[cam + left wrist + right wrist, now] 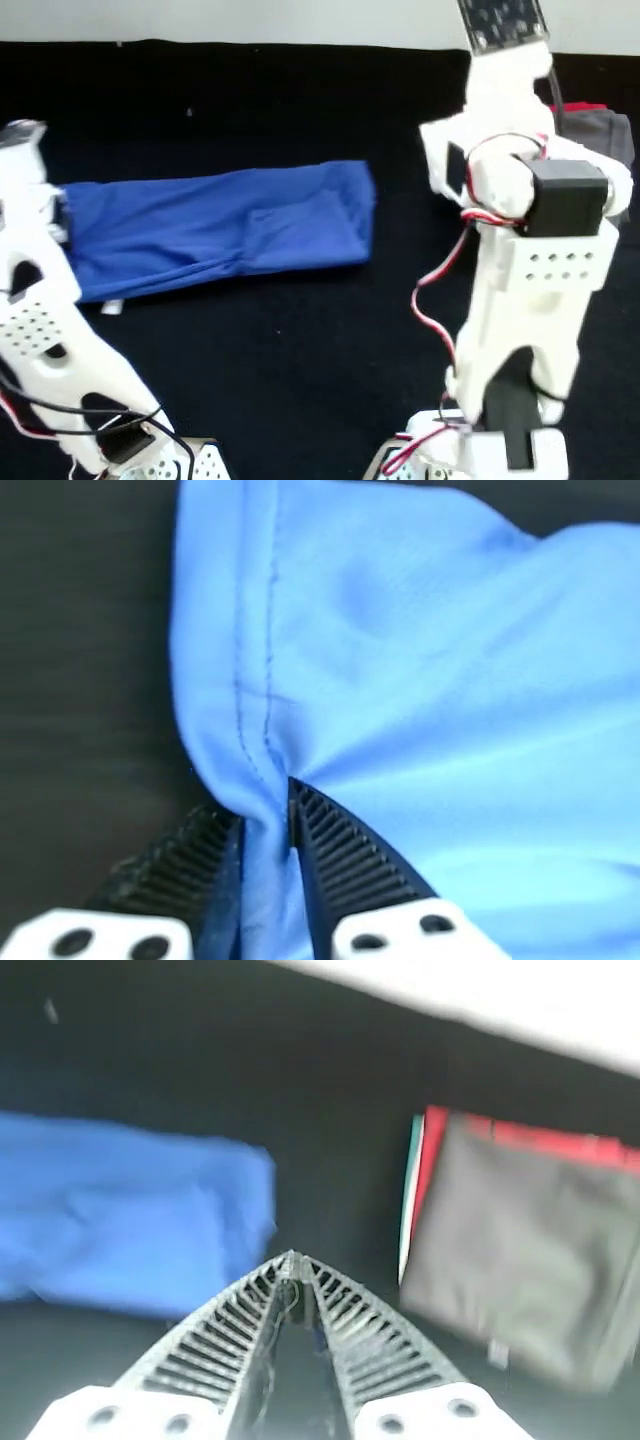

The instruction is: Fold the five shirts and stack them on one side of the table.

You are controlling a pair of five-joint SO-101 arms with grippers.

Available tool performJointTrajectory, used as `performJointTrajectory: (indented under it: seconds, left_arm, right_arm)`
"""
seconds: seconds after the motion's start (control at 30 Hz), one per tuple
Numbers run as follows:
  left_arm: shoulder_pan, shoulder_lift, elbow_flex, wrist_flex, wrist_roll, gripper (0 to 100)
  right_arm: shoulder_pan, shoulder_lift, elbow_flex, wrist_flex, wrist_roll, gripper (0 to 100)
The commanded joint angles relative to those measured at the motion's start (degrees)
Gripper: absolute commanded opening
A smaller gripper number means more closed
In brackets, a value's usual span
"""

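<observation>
Closest to you, the left gripper [268,815] has its ribbed black fingers [345,855] pressed together on a pinch of the blue shirt [420,670]. It grips right at a stitched seam, with cloth bunched between them. From the high view, that shirt [220,230] lies folded into a long band across the middle of the desk [260,390]. One end is at the left edge, where your left arm grips it, and the other reaches toward the centre. A small white tag [111,307] peeks out along the shirt's near side, close to the left end. The right gripper [293,1265] has its fingers closed tip to tip with nothing between them. It is aimed at the bare strip of desk between the blue shirt's free end [130,1210] and the stack of folded shirts [500,1260]. That stack [600,130] rests by the far right corner of the desk, with a grey shirt [530,1230] on top and a red shirt [540,1138] showing beneath. It is well apart from the blue shirt.
</observation>
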Motion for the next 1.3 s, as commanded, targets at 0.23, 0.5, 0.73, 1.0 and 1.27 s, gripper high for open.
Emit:
performJointTrajectory:
  seconds: [0.23, 0.5, 0.73, 1.0, 1.27]
  left_arm:
    - [-5.5, -0.7, -15.3, 15.2, -5.7, 1]
    - [6.4, -7.3, -20.6, 26.4, -1.9, 1]
    - [24.4, -24.9, -6.4, 26.3, 0.8, 1]
    - [46.5, -28.1, -3.4, 25.9, 6.5, 1]
    - [52.5, -17.7, -3.4, 12.1, 8.2, 1]
  right_arm:
    - [1.5, -22.4, 52.5, -15.6, -0.3, 0.5]
    - [1.6, -29.5, 91.1, -44.2, -0.4, 0.5]
    - [1.6, -33.2, 106.7, -56.5, -0.5, 0.5]
    - [1.6, -34.2, 118.8, -66.4, -0.4, 0.5]
    - [1.5, -36.4, 123.2, -69.3, -0.4, 0.5]
